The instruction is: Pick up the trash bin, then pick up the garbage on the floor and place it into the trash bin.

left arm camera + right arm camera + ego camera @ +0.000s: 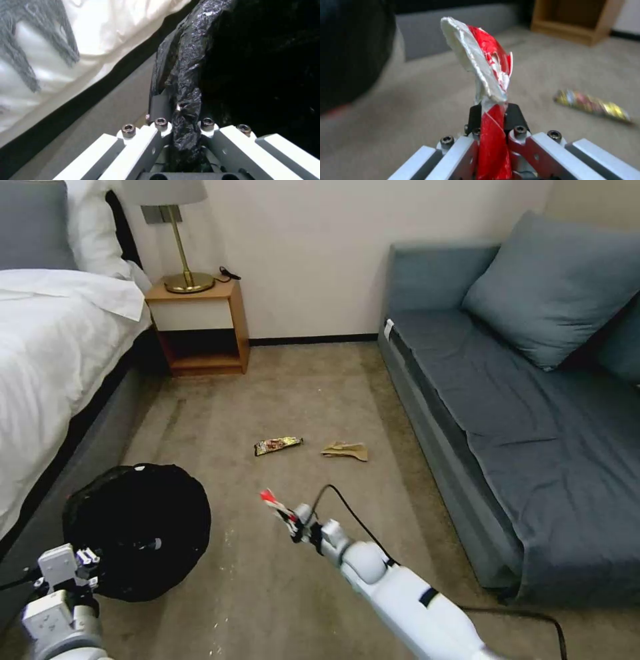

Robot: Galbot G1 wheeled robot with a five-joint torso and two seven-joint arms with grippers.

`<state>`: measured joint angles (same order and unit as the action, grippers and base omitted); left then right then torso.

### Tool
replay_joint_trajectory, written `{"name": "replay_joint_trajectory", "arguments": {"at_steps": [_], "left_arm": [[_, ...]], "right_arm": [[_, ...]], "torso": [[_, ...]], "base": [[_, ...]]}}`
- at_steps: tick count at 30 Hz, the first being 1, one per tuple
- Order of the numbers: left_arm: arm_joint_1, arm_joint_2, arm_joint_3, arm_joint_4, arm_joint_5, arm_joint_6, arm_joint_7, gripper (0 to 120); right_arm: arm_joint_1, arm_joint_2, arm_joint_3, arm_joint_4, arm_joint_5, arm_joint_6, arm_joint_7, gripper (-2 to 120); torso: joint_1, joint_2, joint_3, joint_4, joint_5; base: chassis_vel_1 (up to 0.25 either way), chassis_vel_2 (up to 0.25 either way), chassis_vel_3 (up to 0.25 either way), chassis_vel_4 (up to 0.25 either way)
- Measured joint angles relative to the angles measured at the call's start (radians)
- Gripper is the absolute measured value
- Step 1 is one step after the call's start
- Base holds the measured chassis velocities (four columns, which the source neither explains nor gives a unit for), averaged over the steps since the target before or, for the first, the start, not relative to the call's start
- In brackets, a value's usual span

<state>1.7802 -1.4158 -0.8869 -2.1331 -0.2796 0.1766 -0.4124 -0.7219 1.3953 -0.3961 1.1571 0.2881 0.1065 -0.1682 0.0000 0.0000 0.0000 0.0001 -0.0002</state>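
The trash bin (137, 530), lined with a crinkly black bag, hangs low at the left beside the bed. My left gripper (90, 565) is shut on the bin's bag-covered rim (186, 110). My right gripper (293, 523) is shut on a red-and-white wrapper (273, 502), held above the carpet to the right of the bin; the wrapper (483, 70) sticks up between the fingers (515, 116). On the carpet farther ahead lie a long brown-yellow snack wrapper (277, 445) and a crumpled tan paper (345, 451). The snack wrapper (591, 105) also lies beyond the right gripper.
A white-sheeted bed (47, 353) runs along the left. A wooden nightstand (200, 323) with a brass lamp (180, 240) stands against the far wall. A grey-blue sofa (507, 400) with cushions lines the right. Open carpet lies between them.
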Motion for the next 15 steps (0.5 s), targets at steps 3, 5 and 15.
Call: {"name": "replay_joint_trajectory", "arguments": {"at_steps": [3,5,15], "left_arm": [[-0.005,-0.014,0.002,0.007,0.010,-0.002,0.000,3],[-0.012,-0.040,0.003,0.016,0.027,-0.009,-0.001,3],[-0.027,-0.112,0.005,0.026,0.042,-0.011,-0.002,3]], "right_arm": [[0.024,0.008,-0.026,0.006,0.015,0.000,0.005,1],[0.063,0.024,-0.069,0.027,0.051,0.002,0.013,1],[0.132,0.068,-0.220,0.160,0.211,-0.013,0.010,1]], "torso": [[0.000,0.000,0.000,0.0000,0.0000],[0.000,0.000,0.000,-0.0002,0.0000],[0.000,0.000,0.000,0.0000,0.0001]], "base": [[0.000,0.000,0.000,0.000],[0.000,0.000,0.000,0.000],[0.000,0.000,0.000,0.000]]}}
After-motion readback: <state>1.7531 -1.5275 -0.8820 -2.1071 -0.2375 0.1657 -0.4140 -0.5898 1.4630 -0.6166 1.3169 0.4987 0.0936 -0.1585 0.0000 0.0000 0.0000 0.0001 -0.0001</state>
